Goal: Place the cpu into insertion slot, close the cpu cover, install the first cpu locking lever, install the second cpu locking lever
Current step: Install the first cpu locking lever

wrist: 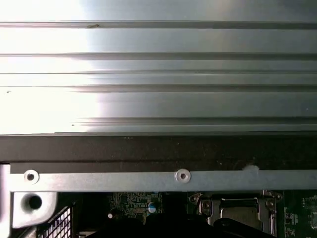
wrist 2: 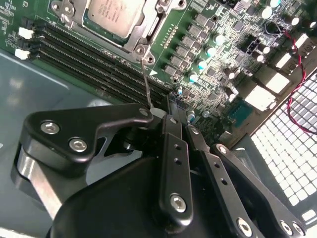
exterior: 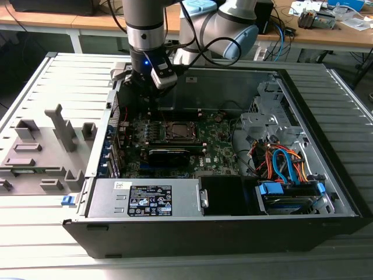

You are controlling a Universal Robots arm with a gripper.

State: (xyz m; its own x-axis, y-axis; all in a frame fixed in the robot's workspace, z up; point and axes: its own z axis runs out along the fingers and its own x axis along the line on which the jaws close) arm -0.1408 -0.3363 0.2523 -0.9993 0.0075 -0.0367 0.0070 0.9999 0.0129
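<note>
One cpu (wrist 2: 113, 14) lies flat in the insertion slot (exterior: 178, 131), its silvery face showing through the square window of the cpu cover (wrist 2: 148, 34), which is folded down over it like a frame. Judging from that, the chip is seated and the plate is there to press it onto the socket's contacts. A thin wire locking lever (wrist 2: 145, 82) rises from a corner of the cover and runs towards the gripper (wrist 2: 171, 116); it looks unlatched, slanting up off the board rather than lying along the socket's edge. The gripper's black fingers (wrist 2: 174, 163) are pressed together, and the lever's free end meets them near the tips, though I cannot tell whether they pinch it or only touch it. In the exterior view the gripper (exterior: 140, 99) hangs over the motherboard (exterior: 218, 146) just beside the socket, towards the exterior view's left, inside the open computer case (exterior: 326, 175), which lies on its side so the board faces up for reach from above.
</note>
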